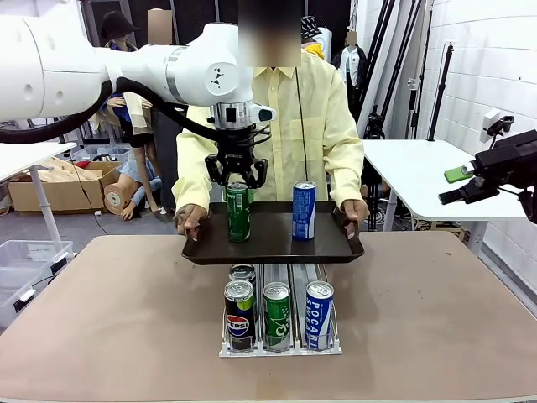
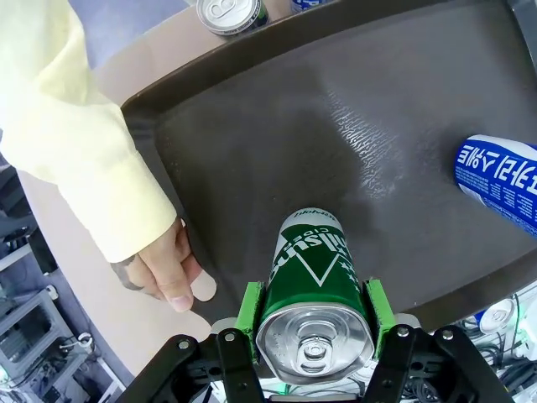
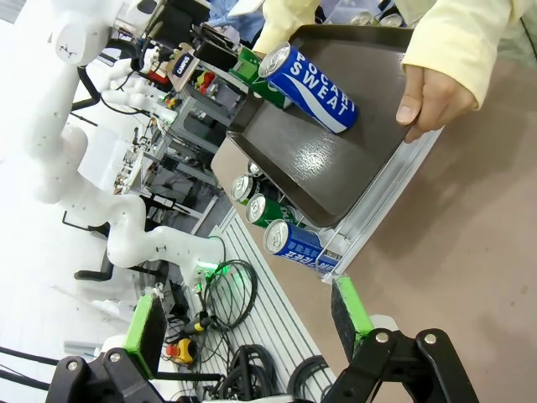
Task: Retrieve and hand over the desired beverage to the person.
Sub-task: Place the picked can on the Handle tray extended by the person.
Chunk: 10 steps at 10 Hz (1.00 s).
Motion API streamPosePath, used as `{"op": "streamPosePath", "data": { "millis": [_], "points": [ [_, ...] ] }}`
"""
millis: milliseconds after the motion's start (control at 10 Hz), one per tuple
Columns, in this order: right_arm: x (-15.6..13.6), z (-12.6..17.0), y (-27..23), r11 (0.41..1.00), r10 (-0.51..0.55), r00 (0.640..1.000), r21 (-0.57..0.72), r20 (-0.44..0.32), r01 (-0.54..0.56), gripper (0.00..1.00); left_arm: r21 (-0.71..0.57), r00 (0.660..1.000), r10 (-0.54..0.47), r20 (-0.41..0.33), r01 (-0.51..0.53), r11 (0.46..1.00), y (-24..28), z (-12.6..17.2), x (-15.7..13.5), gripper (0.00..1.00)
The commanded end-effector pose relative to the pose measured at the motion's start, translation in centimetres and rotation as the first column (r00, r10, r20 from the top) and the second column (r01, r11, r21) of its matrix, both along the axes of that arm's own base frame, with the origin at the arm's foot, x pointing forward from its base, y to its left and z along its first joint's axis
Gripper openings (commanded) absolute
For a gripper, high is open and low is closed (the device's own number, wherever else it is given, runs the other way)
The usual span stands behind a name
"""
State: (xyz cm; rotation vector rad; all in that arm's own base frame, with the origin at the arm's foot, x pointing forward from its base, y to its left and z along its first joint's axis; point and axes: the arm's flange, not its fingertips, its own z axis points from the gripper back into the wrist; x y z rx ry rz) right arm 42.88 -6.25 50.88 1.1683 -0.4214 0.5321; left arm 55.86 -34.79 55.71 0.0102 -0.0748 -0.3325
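Standing upright, long axis vertical and lid upward, the green can (image 1: 238, 211) rests on the left part of the dark tray (image 1: 273, 243), clamped between the green-padded fingers of the left gripper (image 1: 237, 180) near its top. A blue can (image 1: 304, 210) stands upright to its right, well apart. The person (image 1: 285, 117) holds the tray by both side edges above the can rack (image 1: 280, 317) on the counter (image 1: 419, 319). The right gripper (image 3: 243, 323) hangs off to the side, fingers spread wide, holding nothing.
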Motion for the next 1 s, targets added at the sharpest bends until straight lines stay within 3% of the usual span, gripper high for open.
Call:
{"op": "streamPosePath", "data": {
  "millis": [0, 400, 500, 900],
  "points": [
    [0.1, 0.1, 0.1, 1.0, -0.004, 1.0, 0.004, 0.003, 0.004, 1.0, -0.003, 0.999, 0.019, -0.029, -0.019, 1.0, -0.3, 0.2, 0.7, 0.0],
    [0.1, 0.1, 0.1, 1.0, -0.004, 1.0, 0.004, 0.003, 0.004, 1.0, -0.018, 0.999, 0.024, -0.03, -0.024, 1.0, -0.2, 0.8, 0.8, 0.0],
    [0.1, 0.1, 0.1, 1.0, -0.004, 1.0, 0.004, 0.003, 0.004, 1.0, -0.025, 0.999, 0.029, -0.038, -0.03, 0.999, 0.0, 1.1, 0.9, 0.09],
    [0.1, 0.1, 0.1, 1.0, -0.004, 1.0, 0.004, 0.003, 0.004, 1.0, -0.032, 0.999, 0.026, -0.038, -0.027, 0.999, 0.3, 1.4, 1.0, 0.89]
  ]
}}
